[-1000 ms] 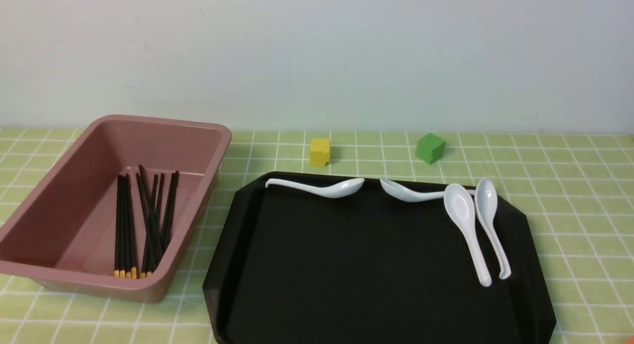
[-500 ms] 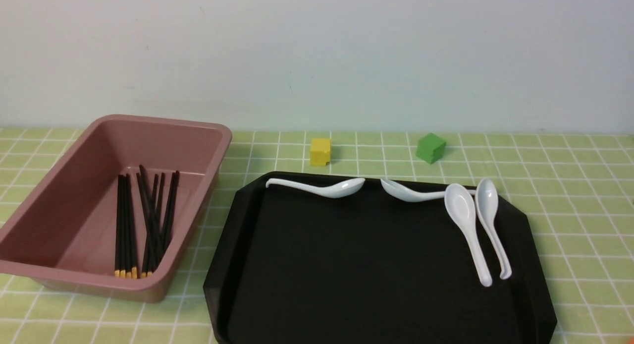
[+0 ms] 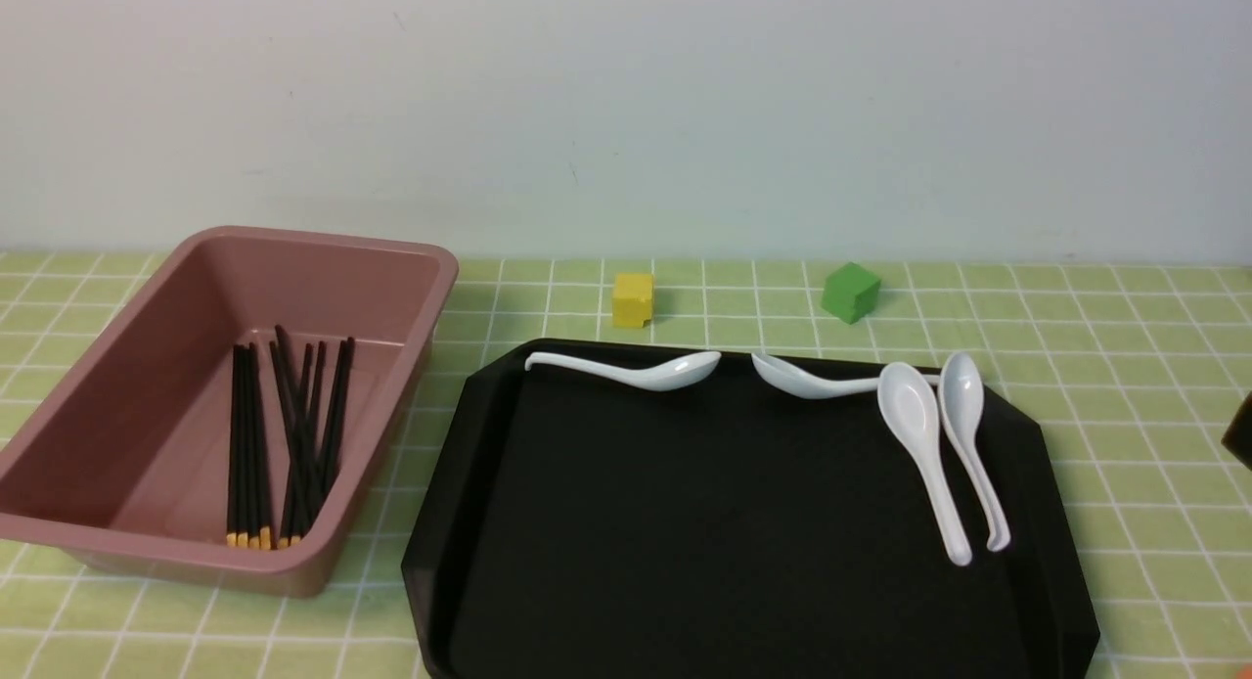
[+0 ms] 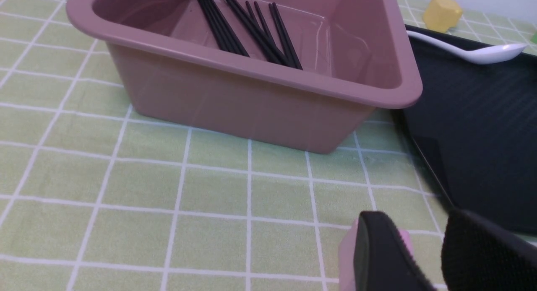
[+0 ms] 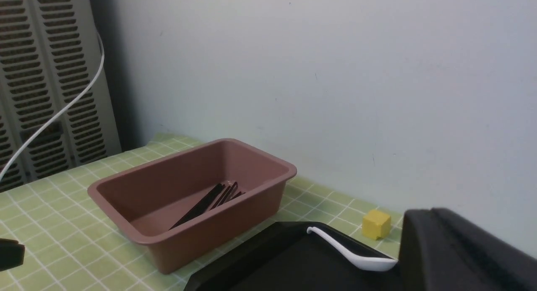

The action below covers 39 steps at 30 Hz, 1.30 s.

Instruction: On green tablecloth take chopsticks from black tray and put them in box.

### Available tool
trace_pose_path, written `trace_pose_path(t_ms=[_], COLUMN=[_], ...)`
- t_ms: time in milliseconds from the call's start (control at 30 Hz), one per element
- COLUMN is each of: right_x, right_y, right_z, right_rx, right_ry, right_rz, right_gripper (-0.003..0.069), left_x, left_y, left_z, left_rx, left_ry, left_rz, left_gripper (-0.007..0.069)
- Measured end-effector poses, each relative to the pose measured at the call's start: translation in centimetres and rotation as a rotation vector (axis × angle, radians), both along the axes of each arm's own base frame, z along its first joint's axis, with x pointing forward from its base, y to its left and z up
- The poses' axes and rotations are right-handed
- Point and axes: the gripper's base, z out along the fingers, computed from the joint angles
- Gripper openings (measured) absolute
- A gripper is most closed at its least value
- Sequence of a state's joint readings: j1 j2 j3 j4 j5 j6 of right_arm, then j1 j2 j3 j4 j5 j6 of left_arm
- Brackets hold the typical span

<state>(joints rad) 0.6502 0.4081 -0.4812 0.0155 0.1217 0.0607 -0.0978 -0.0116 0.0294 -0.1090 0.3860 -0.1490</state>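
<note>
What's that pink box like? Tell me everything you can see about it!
The box is a deep dusty-pink bin that looks like smooth plastic, rectangular with rounded corners and a rolled rim. It stands upright and open-topped on the green tablecloth, left of the black tray, with a strip of cloth showing between them. Black chopsticks with yellow ends lie on its floor, bunched together.
</note>
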Motion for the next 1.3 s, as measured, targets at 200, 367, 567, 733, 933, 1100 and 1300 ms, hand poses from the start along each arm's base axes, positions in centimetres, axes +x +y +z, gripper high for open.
trace_pose_path(t_ms=[200,367,567,733,933,1100,1300], right_x=[0.0,0.0,0.1,-0.4,-1.2,-1.6,-1.9], right_y=[0.0,0.0,-1.3,-3.4,-5.2,-5.6,-5.6], right_z=[0.0,-1.2,-5.4,-9.8,-14.2,-14.7,-16.0], right_rx=[-0.001,-0.045,-0.095,-0.078,-0.069,-0.066,-0.112], right_ry=[0.0,-0.001,0.054,0.105,0.132,0.142,0.296], right_rz=[0.0,-0.003,-0.13,-0.354,-0.601,-0.678,-0.681], right_gripper=[0.0021,0.0022,0.0026,0.0034,0.0043,0.0043,0.0048], left_x=[0.0,0.0,0.0,0.0,0.0,0.0,0.0], left_y=[0.0,0.0,0.0,0.0,0.0,0.0,0.0], left_z=[0.0,0.0,0.0,0.0,0.0,0.0,0.0], left_rx=[0.0,0.0,0.0,0.0,0.0,0.0,0.0], left_ry=[0.0,0.0,0.0,0.0,0.0,0.0,0.0], left_rz=[0.0,0.0,0.0,0.0,0.0,0.0,0.0], left_gripper=[0.0238,0.0239,0.0239,0.0239,0.0239,0.0239,0.0239])
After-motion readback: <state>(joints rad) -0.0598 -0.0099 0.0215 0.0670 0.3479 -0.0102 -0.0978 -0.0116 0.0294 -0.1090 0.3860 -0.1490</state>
